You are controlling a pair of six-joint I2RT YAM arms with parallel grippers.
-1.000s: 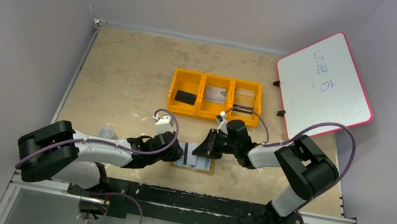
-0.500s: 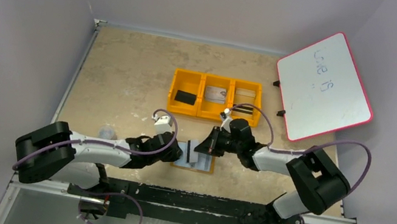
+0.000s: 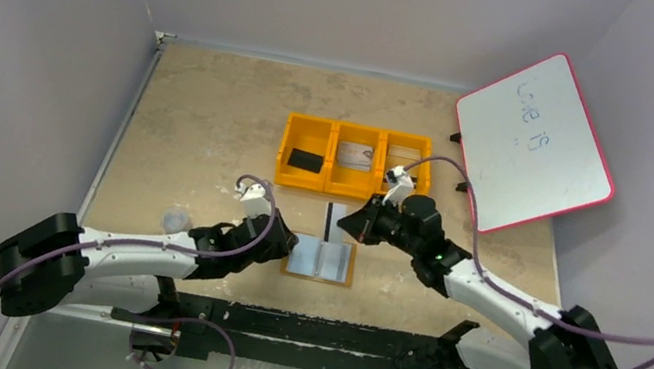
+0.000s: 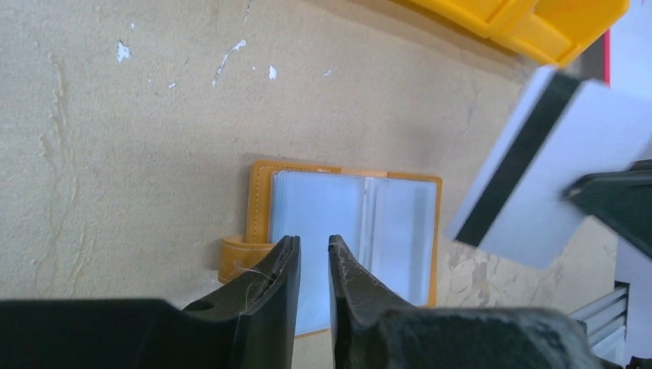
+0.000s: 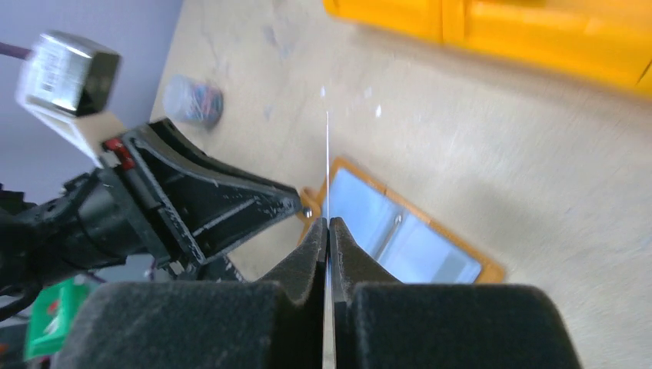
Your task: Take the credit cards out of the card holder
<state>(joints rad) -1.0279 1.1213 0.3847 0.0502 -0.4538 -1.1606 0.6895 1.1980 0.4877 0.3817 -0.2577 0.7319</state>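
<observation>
The tan card holder (image 3: 320,260) lies open on the table, its pale blue pockets up; it also shows in the left wrist view (image 4: 346,231) and right wrist view (image 5: 400,238). My right gripper (image 3: 359,223) is shut on a pale credit card (image 3: 333,223) with a black stripe, held in the air just beyond the holder. That card (image 4: 550,169) hangs clear of the pockets and appears edge-on (image 5: 327,154) between my pads. My left gripper (image 4: 314,246) hovers at the holder's left edge, a narrow gap between its fingers and nothing in it.
An orange three-compartment tray (image 3: 360,129) stands behind the holder, with a black block (image 3: 305,160) in its left bin and cards (image 3: 355,155) in the others. A white board (image 3: 533,145) leans at the back right. A small clear object (image 3: 177,219) lies at the left.
My right gripper has pulled the striped card out of the holder and carried it up and toward the tray. My left gripper has risen a little at the holder's left edge.
</observation>
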